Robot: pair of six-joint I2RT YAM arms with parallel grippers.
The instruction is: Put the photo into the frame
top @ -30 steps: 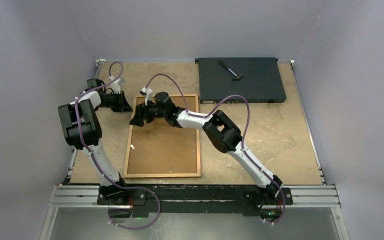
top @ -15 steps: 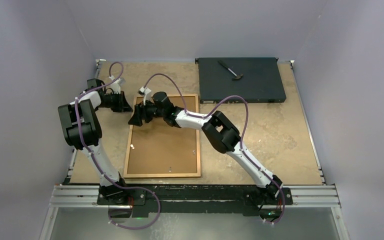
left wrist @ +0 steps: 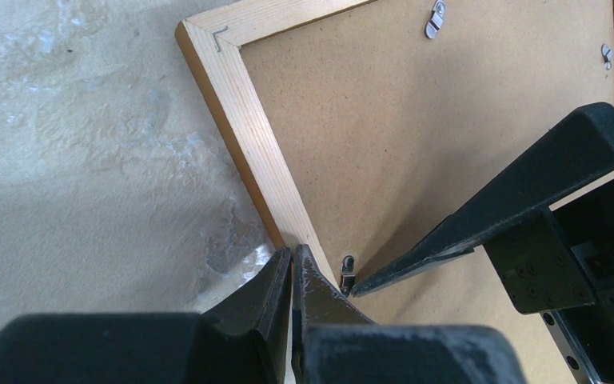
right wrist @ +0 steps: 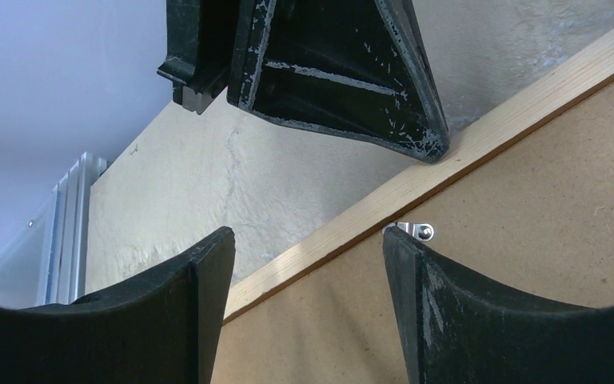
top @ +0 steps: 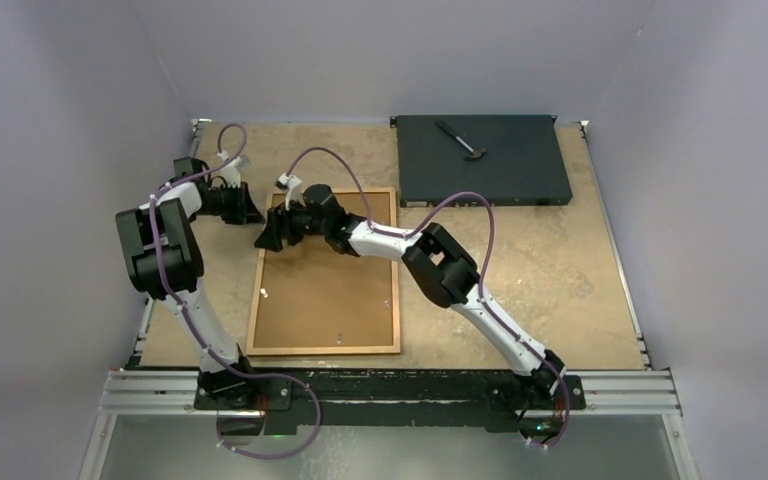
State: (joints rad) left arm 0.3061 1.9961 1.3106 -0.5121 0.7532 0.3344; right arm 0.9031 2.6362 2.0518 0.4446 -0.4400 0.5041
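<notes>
The left fingers (left wrist: 324, 300) are closed against the frame's (left wrist: 244, 120) edge; the right fingers (right wrist: 448, 312) are held wide astride it.

Thin wood frame (top: 325, 351) lies flat, face-down, brown backing board (top: 325, 295) up w/ metal tabs (left wrist: 436, 18) at edges.

The frame (left wrist: 240, 152) is showing pale, bare wood. Inside the frame, the backing board (left wrist: 416, 120) is looking matt, the clips (left wrist: 435, 18) shining metal.
</notes>
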